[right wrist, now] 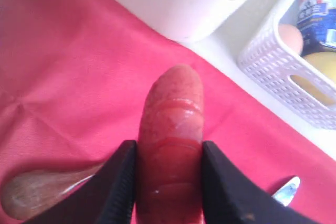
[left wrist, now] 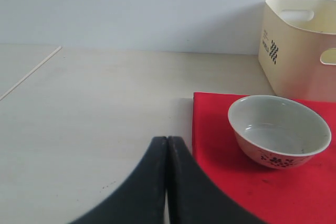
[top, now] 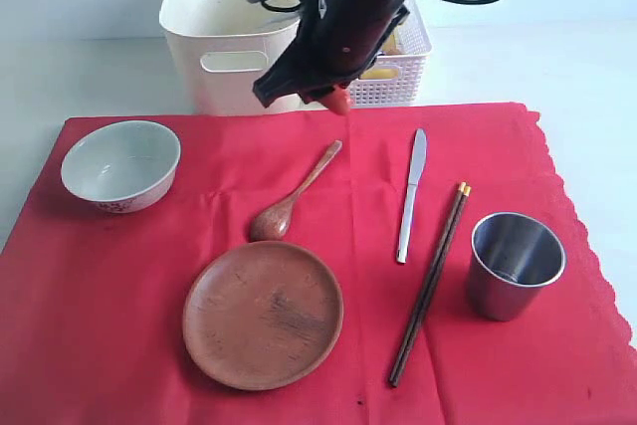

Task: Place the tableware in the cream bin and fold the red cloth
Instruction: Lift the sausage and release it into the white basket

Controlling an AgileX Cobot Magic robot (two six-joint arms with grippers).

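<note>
My right gripper (right wrist: 169,148) is shut on a red sausage (right wrist: 170,124) and hangs above the far edge of the red cloth (top: 100,296), in front of the cream bin (top: 214,57). On the cloth lie a white bowl (top: 119,164), a wooden plate (top: 263,314), a wooden spoon (top: 294,193), a silver knife (top: 411,196), dark chopsticks (top: 430,284) and a steel cup (top: 515,264). The left gripper (left wrist: 167,140) is shut and empty, over bare table beside the cloth's corner, a little way from the bowl (left wrist: 278,129). It does not show in the exterior view.
A white lattice basket (top: 398,77) stands right of the cream bin and holds an egg (right wrist: 290,36), a milk carton (right wrist: 317,14) and a lemon (right wrist: 323,66). Bare pale table (left wrist: 94,108) stretches left of the cloth.
</note>
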